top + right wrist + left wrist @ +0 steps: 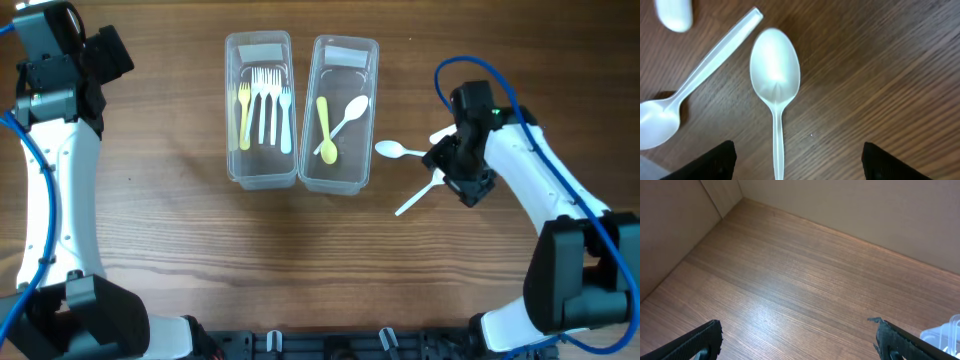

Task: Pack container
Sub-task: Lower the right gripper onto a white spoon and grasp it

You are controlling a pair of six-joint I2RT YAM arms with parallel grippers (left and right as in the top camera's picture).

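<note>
Two clear containers stand side by side: the left one holds a yellow fork and several white forks, the right one holds a yellow spoon and a white spoon. My right gripper is open, low over loose white spoons to the right of the containers. In the right wrist view a white spoon lies on the table, its handle running down between my open jaws, not touched. A second white spoon lies slanted to its left. My left gripper is open and empty at the far left, also in its wrist view.
Another white spoon lies just right of the right container. A white object's end shows at the top left of the right wrist view. A container corner shows at the right edge of the left wrist view, with a beige wall behind the table.
</note>
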